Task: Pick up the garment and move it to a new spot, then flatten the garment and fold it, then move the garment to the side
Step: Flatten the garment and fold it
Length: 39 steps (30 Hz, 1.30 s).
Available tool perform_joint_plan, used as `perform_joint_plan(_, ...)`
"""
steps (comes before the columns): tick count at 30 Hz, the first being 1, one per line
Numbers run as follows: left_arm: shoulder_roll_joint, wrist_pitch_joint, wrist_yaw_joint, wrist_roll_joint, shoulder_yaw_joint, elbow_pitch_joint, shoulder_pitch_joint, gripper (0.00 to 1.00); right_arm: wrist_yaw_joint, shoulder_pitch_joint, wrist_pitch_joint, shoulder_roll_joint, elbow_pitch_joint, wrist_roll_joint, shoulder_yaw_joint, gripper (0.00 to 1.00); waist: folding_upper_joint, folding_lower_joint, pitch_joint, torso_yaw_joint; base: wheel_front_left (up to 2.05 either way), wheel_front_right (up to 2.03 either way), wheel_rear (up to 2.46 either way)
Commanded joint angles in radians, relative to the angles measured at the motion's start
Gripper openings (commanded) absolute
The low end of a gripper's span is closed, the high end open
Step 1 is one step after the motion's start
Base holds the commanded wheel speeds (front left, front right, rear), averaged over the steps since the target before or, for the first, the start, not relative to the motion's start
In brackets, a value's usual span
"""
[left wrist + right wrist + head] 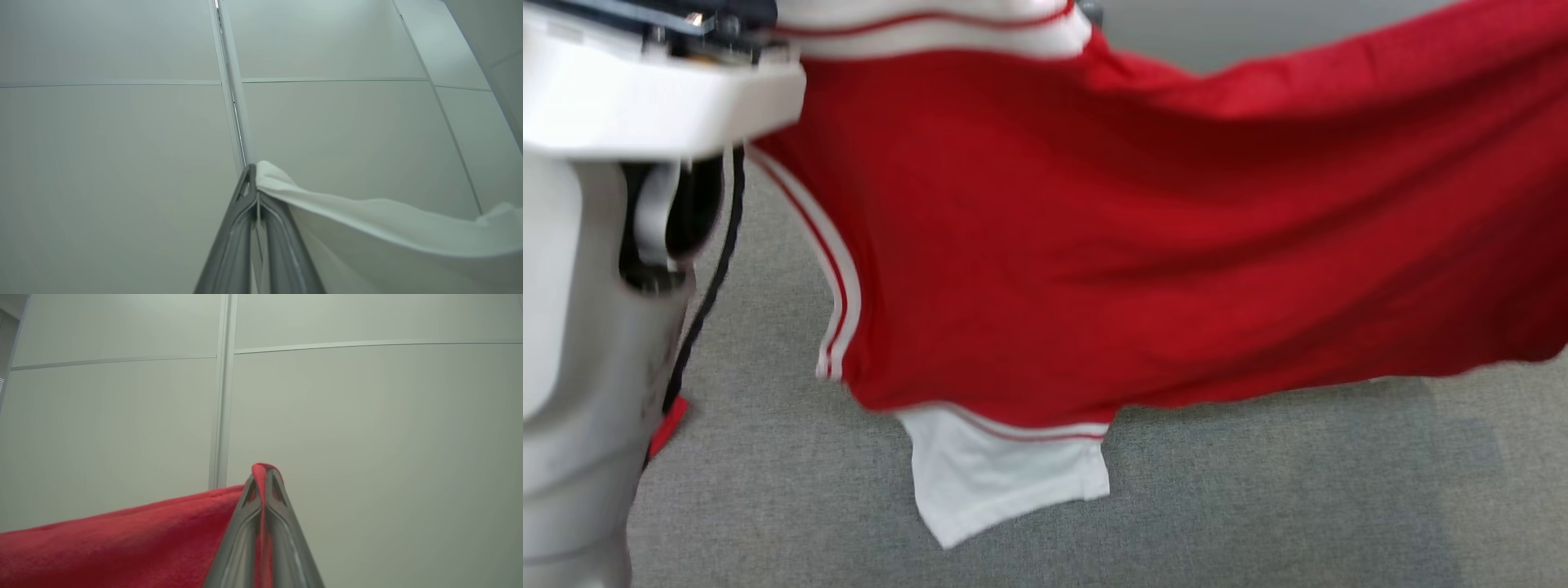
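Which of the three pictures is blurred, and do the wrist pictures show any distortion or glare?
Head view: the red garment is smeared, its edges and stripes soft. Left wrist view: sharp at the fingers; the wall seams bend slightly from the wide lens. Right wrist view: also sharp, flat even light, no glare.

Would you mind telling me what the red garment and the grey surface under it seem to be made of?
Garment: probably soft knit fabric, matte; it drapes in loose folds with a faintly fuzzy nap. Grey surface: apparently short-pile carpet or felt, matte, with a fine speckled weave.
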<state>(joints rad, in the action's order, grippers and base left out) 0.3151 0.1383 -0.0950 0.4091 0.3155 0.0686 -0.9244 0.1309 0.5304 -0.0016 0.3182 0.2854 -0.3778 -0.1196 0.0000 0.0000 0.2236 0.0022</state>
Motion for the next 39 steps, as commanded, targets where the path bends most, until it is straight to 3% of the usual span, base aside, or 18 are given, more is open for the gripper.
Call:
perform_joint_plan(1, -0.001, 0.003, 0.008, 0.002, 0.0, -0.015, -0.026, 0.0, 0.0, 0.023, -0.008, 0.009, -0.01, -0.006, 0.001, 0.0, 0.0, 0.0, 0.013, 0.0, 0.0, 0.0, 0.0)
perform_joint_plan(6, -0.043, 0.002, 0.049, 0.017, 0.009, -0.277, -0.23, 0.0, 0.0, 0.261, -0.058, 0.017, -0.185, -0.035, 0.08, 0.0, 0.0, 0.0, 0.063, -0.014, 0.0, 0.0, 0.0)
perform_joint_plan(13, -0.071, 0.082, 0.079, 0.012, -0.017, -0.593, -0.476, 0.0, 0.0, 0.575, -0.195, -0.027, -0.509, -0.067, 0.234, 0.0, 0.0, 0.0, 0.086, -0.049, 0.0, 0.0, 0.0)
perform_joint_plan(19, -0.113, 0.11, 0.103, 0.03, -0.021, -0.816, -0.528, 0.0, 0.0, 0.72, -0.251, -0.054, -0.779, -0.102, 0.384, 0.0, 0.0, 0.0, 0.131, -0.029, 0.0, 0.0, 0.0)
perform_joint_plan(28, -0.199, 0.126, 0.142, 0.087, -0.045, -1.11, -0.383, 0.0, 0.0, 0.701, -0.264, -0.102, -1.087, -0.177, 0.559, 0.0, 0.0, 0.0, 0.229, 0.006, 0.0, 0.0, 0.0)
perform_joint_plan(34, -0.218, 0.128, 0.149, 0.09, -0.093, -1.119, -0.279, 0.0, 0.0, 0.618, -0.265, -0.096, -1.096, -0.201, 0.598, 0.0, 0.0, 0.0, 0.249, 0.013, 0.0, 0.0, 0.0)
perform_joint_plan(39, -0.214, 0.128, 0.144, 0.046, -0.141, -1.034, -0.163, 0.0, 0.0, 0.504, -0.265, -0.079, -1.055, -0.166, 0.583, 0.0, 0.0, 0.0, 0.214, 0.013, 0.0, 0.0, 0.0)
